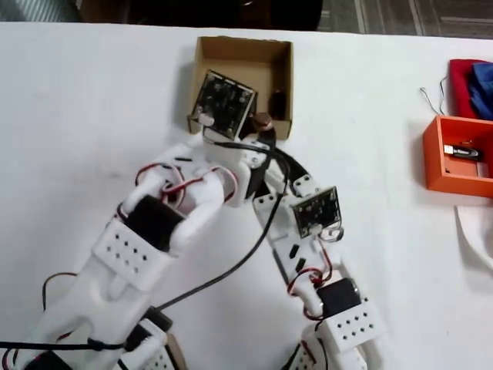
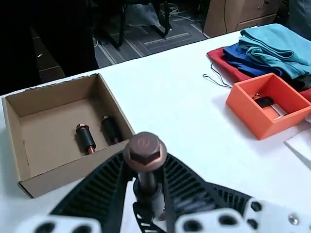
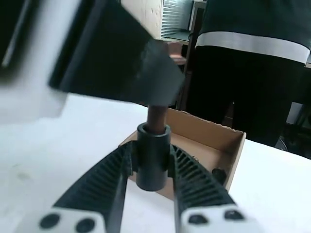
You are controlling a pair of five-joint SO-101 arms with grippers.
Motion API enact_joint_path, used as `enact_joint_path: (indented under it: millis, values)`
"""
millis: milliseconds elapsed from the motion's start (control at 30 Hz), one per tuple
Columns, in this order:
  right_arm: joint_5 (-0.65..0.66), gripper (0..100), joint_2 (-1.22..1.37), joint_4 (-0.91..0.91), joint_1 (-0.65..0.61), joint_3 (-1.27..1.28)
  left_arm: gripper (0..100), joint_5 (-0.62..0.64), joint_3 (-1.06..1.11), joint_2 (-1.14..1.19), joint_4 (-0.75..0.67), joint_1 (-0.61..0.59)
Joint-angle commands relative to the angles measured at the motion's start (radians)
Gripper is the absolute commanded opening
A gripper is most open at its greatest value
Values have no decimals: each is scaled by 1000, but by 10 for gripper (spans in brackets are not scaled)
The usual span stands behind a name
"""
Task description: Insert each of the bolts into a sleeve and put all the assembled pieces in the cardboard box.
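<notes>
1. My left gripper (image 2: 146,167) is clamped on a bolt (image 2: 145,151). Its copper hex head stands just above the ribbed black fingers (image 2: 104,187), and the shaft runs down between them.
2. My right gripper (image 3: 151,153) is closed around a dark sleeve (image 3: 152,174), which stands upright and is pinched from both sides by the fingers (image 3: 194,179).
3. The bolt's shaft (image 3: 156,114) goes into the sleeve's open top from above. The upper gripper is blurred there, so I can't tell how deep the shaft sits.
4. From the high view, both grippers meet just in front of the cardboard box (image 1: 202,58), with the bolt head (image 1: 263,122) near its front wall.
5. Two assembled pieces (image 2: 85,138) (image 2: 111,128) lie side by side on the box floor, close to the near wall.
6. Everything rests on a white table (image 1: 92,100). Well off to one side is an orange tray (image 2: 243,109) with a small dark item (image 2: 265,101) in it, and folded cloths (image 2: 265,46) lie behind the tray.
7. Beyond the table edge I see a dark floor (image 2: 146,41) and a wooden cabinet (image 2: 233,14).
</notes>
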Motion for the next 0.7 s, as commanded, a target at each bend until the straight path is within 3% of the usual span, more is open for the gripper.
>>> enact_joint_path:
  millis: [0,400,667]
  values:
    - [3,22,2,-30,2,-14,27,-8,-53,2,61,8]
    - [3,22,2,-30,2,-14,36,-8,-54,2,92,5]
    - [3,22,2,-30,2,-14,219,-5,-51,2,95,3]
